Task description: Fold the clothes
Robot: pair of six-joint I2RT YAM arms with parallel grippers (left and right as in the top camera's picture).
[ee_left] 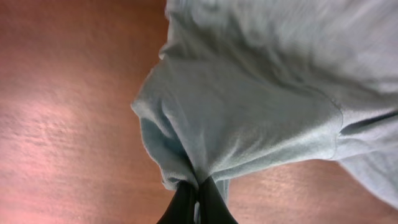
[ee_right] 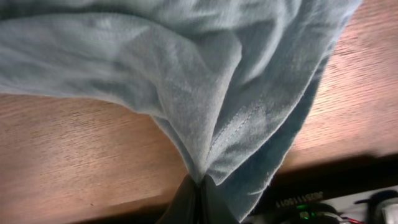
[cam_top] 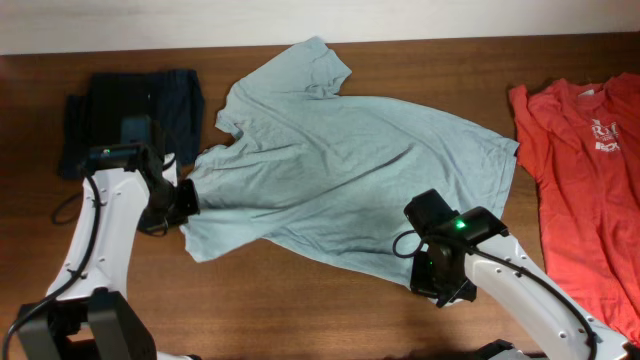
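Observation:
A light blue-grey T-shirt [cam_top: 350, 170] lies spread across the middle of the wooden table. My left gripper [cam_top: 186, 200] is shut on the shirt's left edge; in the left wrist view its black fingers [ee_left: 198, 190] pinch a bunch of the fabric [ee_left: 249, 112]. My right gripper [cam_top: 425, 265] is shut on the shirt's lower hem near the front; in the right wrist view its fingers [ee_right: 199, 186] pinch a fold of the cloth [ee_right: 186, 81], lifted a little off the wood.
A folded dark navy garment [cam_top: 130, 115] lies at the back left. A red T-shirt [cam_top: 585, 170] with white print lies at the right edge. The table's front edge [ee_right: 348, 158] runs close below my right gripper.

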